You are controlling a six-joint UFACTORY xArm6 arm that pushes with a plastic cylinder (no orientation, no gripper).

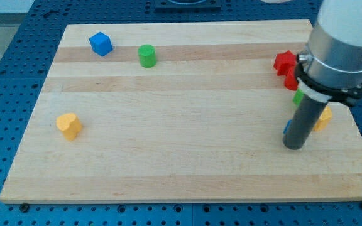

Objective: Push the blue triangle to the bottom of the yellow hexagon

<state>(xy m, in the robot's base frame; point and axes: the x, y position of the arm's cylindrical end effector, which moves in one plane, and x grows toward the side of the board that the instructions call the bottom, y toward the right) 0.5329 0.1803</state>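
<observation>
Tip [293,147] of the dark rod rests on the wooden board [187,157] near the view's right edge, lower half. No jaws on this rig, so no open or closed state to record; the rod ends plain and round.

Touching the rod on its left side, just above my tip, a small sliver of a blue block [287,127] shows. Most of it is hidden behind the rod; its shape cannot be made out from here. Just right of the rod, and a little above my tip, sits a yellow block [323,118], also partly covered by the rod and the arm's collar; its outline is not readable as a hexagon from what shows. A green block [298,97] peeks out at the rod's upper left, under the collar. Above that, two red blocks [286,62] lie close together by the board's right edge, partly hidden by the arm.

Arm pose: the rod stands near upright, leaning slightly, below a wide grey cylinder with a black band, entering from the view's top right.

Well away to the left of my tip: a yellow heart-like block [69,125] at mid-height, a green cylinder [147,56] near the top, and a blue cube [100,44] left of it.
</observation>
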